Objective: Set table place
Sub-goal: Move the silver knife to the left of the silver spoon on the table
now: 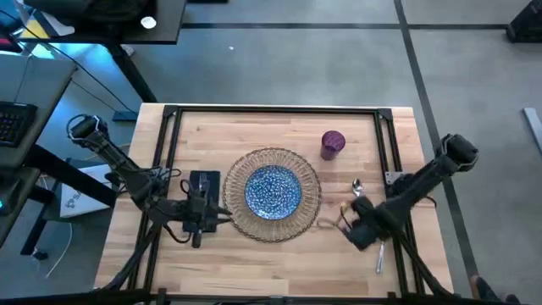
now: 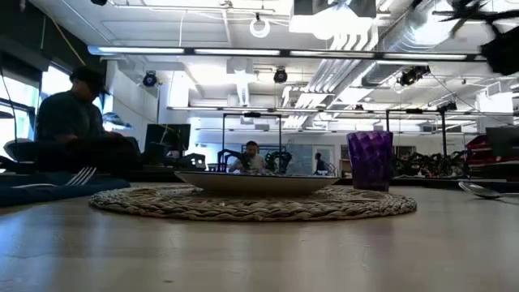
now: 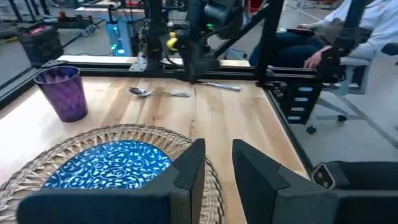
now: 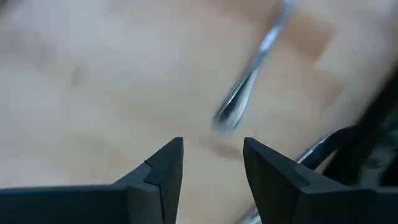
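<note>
Right wrist view gives you the closest look: the right gripper [image 4: 212, 163] hangs over bare wood with its fingers parted and nothing between them, and a silver utensil [image 4: 249, 81], blurred, lies just beyond the tips, its long axis slanting away from them.

In the high view, your right gripper [image 1: 362, 229] sits at about 4 o'clock from the plate [image 1: 273, 190], just off the wicker mat [image 1: 241, 222]. A knife [image 1: 380, 257] lies just beside it on the near-right side, long axis running near to far, close to the table's [image 1: 279, 271] right rail. A spoon [image 1: 356, 185] lies at 3 o'clock from the plate, bowl toward the far edge. The purple cup [image 1: 332, 142] stands upright at 1 o'clock from the plate, clear of the mat.

The plate sits centred on the mat. At 9 o'clock from it, the left gripper [image 1: 196, 222] hovers over the near end of the dark napkin [image 1: 205, 181], which touches the mat's left rim. The left wrist view shows those fingers [image 3: 190, 168] slightly apart and empty. The low view shows a fork [image 2: 79, 176] lying on the napkin.

You have open wood along the near edge and across the far side behind the mat; the black rails close in both side edges.
</note>
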Robot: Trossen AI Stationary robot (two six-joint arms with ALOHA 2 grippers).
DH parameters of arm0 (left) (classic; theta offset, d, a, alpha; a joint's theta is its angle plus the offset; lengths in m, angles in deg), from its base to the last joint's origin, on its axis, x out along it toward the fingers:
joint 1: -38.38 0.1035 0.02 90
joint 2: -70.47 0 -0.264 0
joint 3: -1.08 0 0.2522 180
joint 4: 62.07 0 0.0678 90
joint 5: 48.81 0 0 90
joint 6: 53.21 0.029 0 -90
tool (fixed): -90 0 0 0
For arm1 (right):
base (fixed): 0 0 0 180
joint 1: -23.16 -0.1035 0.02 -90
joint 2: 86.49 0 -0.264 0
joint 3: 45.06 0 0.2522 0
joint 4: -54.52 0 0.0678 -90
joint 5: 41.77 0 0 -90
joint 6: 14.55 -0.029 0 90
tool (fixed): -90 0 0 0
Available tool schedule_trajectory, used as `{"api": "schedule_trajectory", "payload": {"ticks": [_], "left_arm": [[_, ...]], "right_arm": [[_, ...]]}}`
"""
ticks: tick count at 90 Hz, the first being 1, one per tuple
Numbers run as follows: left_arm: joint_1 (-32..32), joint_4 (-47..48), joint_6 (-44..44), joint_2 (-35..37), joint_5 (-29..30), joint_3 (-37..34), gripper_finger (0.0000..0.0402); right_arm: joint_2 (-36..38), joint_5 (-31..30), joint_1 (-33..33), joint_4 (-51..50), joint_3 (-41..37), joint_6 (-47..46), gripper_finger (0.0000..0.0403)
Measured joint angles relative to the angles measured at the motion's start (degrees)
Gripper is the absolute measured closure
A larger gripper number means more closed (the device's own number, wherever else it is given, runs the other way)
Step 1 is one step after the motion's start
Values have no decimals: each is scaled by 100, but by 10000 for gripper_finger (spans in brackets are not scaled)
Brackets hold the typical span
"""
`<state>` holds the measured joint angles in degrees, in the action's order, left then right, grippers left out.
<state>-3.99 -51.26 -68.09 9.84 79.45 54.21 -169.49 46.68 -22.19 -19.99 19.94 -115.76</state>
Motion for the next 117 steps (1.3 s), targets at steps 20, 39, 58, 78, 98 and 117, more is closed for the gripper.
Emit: {"api": "schedule_trajectory", "payload": {"ticks": [20, 39, 58, 78, 98, 117], "left_arm": [[-4, -66, 0, -180, 209, 0, 337], [-2, -156, 9, -339, 335, 0, 337], [46, -168, 7, -337, 343, 0, 337], [44, -165, 7, -337, 342, 0, 337], [46, -162, 7, -337, 345, 0, 337], [46, -162, 35, -337, 345, 0, 337]], "right_arm": [[-732, 1587, -874, 669, -5, 391, 271], [-1308, 2125, -1153, 774, 154, 511, 326], [-1439, 1944, -1116, 685, 139, 529, 396], [-1439, 1923, -1054, 1398, 136, 529, 401], [-1543, 1510, -634, 2610, 156, 548, 403], [-1581, 142, 82, 3254, 169, 972, 403]]}}
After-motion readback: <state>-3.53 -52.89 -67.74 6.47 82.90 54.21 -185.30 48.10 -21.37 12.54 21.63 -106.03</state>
